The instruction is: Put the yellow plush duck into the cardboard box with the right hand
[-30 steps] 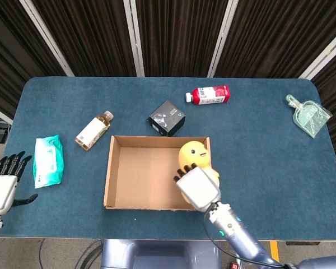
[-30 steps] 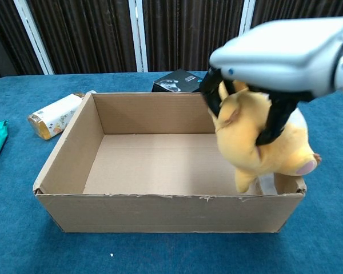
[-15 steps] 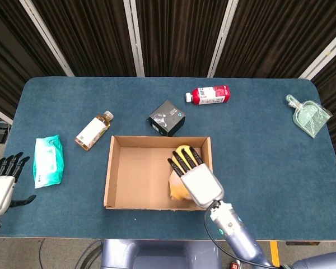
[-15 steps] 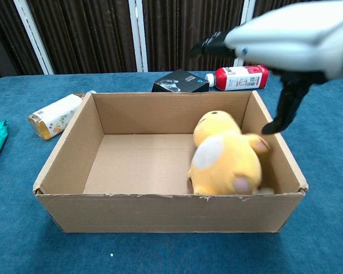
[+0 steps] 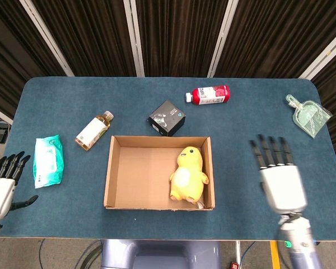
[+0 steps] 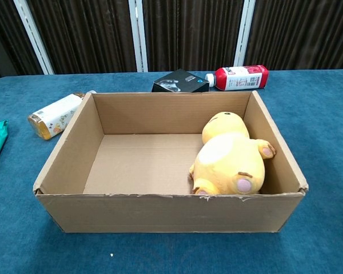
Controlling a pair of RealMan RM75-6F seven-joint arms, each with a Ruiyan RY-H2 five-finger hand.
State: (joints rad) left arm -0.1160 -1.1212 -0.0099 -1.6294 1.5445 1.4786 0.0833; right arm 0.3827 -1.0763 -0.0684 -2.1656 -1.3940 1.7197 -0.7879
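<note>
**Plush duck lying in the box, right hand hanging empty beside it**

The yellow plush duck [image 5: 187,175] is lying on its back inside the cardboard box [image 5: 115,172], tucked against the box's right-hand wall with its head pointing toward the far side. The right hand [image 5: 279,182] is hovering over the blue table [image 5: 252,123] well to the right of the box, fingers [image 5: 267,151] straight and spread, holding nothing; the chest view is not showing it at all. The left hand [image 5: 1,188] is sitting at the table's left edge near a green wipes pack [image 5: 47,161], fingers extended side by side and empty. Judging by its rounded, slumping body, the duck is looking light and soft, likely to squash under pressure rather than slip, and not fragile. Should it need moving again, the plump belly or the narrowing between head and body is appearing to offer the surest hold. By the look of things, the task is appearing complete.
</note>
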